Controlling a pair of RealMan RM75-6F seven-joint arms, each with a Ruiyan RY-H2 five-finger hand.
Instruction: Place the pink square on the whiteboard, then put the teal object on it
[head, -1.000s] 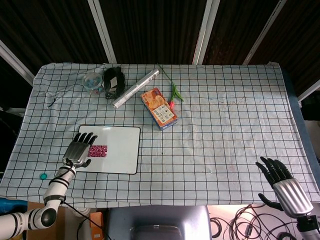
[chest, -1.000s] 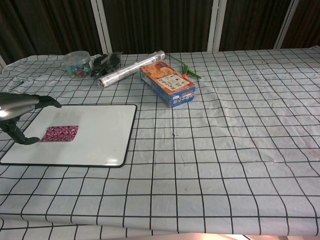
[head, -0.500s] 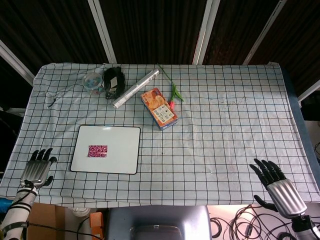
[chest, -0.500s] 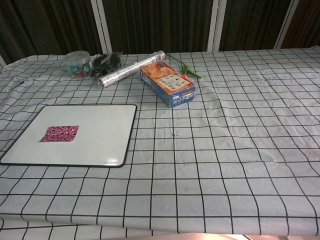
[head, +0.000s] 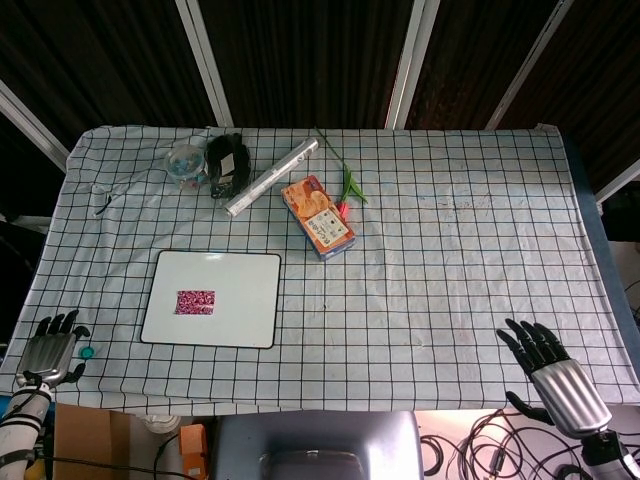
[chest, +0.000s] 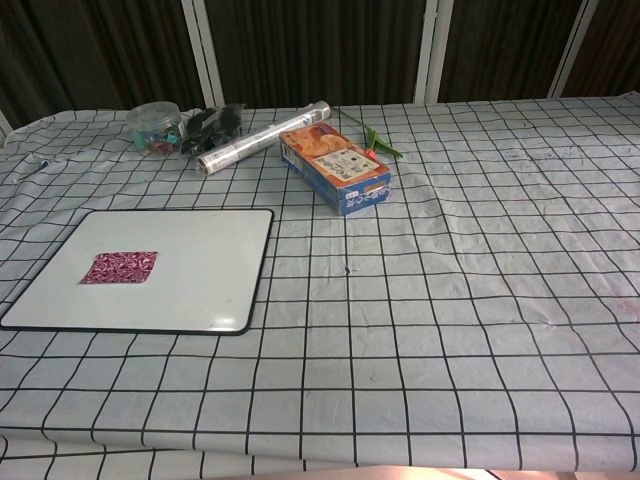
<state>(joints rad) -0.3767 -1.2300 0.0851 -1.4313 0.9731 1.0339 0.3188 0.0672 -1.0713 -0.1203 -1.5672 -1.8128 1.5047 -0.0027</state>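
The pink square (head: 196, 301) (chest: 120, 267) lies flat on the left part of the whiteboard (head: 245, 330) (chest: 215, 285). A small teal object (head: 87, 352) sits on the cloth near the table's front left corner, seen only in the head view. My left hand (head: 52, 350) is just left of it, fingers spread, holding nothing. My right hand (head: 552, 368) hovers at the front right edge with fingers apart and nothing in it. Neither hand shows in the chest view.
An orange and blue box (head: 318, 216) (chest: 335, 168) lies mid-table. Behind it are a silver tube (head: 270, 177) (chest: 263, 137), a green stem (head: 343, 173), a black bundle (head: 227, 163) and a clear round tub (head: 185, 163) (chest: 155, 127). A checked cloth covers the table.
My left hand drew back from beside the pink square on the whiteboard to the front left corner, next to the teal object. My right hand shifted slightly to the left.
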